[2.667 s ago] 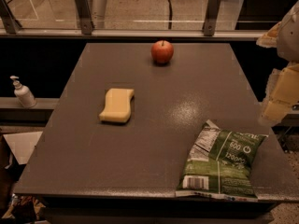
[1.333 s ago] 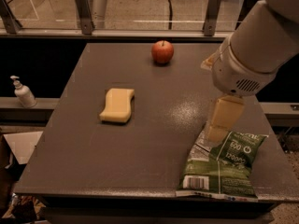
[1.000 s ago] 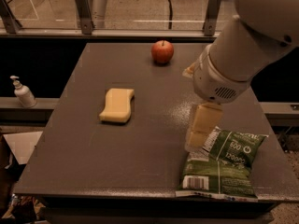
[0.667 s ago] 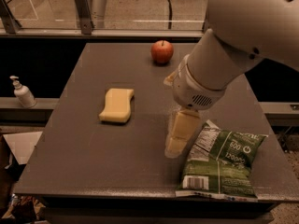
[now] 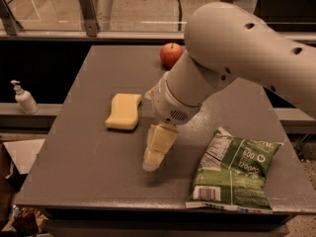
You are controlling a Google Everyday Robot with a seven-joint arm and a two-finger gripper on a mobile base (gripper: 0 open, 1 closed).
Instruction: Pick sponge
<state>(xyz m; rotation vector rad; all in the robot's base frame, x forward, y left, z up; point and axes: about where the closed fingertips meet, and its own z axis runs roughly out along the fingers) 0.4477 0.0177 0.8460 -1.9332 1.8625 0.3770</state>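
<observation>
Reaching step judged in hand; grasp not yet made. Sponge (image 5: 123,111) is seen lying flat on the surface (image 5: 89,177), left of centre in view, untouched. Hand (image 5: 152,162) is placed low over the surface, just right of the sponge and a bit nearer the camera, close to it but apart. It's angled down and leftward from the wrist. Open/closed state can't be told from this angle; nothing is seen held in it. Arm (image 5: 237,48) is stretched in from the upper right, w/ its bulk covering the middle of the surface.

Other items:
- Apple (image 5: 171,55) at the far edge, partly hidden behind the arm, well apart from the sponge.
- Green snack bag (image 5: 232,174) at the near right, beside the hand, not touching afaict.
- Soap bottle (image 5: 23,98) off the surface, on the ledge at left.

Next move, as judged: hand to be shifted left and away from the camera until centred over the sponge. It should be opened enough to span the short width at the pinched sides, then lowered and closed. Foam looks soft, so some squash is to be expected. Grip is best taken near the middle so the sponge isn't tipped on lift. Risk: if the hand is lowered off-centre, the sponge could be shoved along the surface instead of gripped.
</observation>
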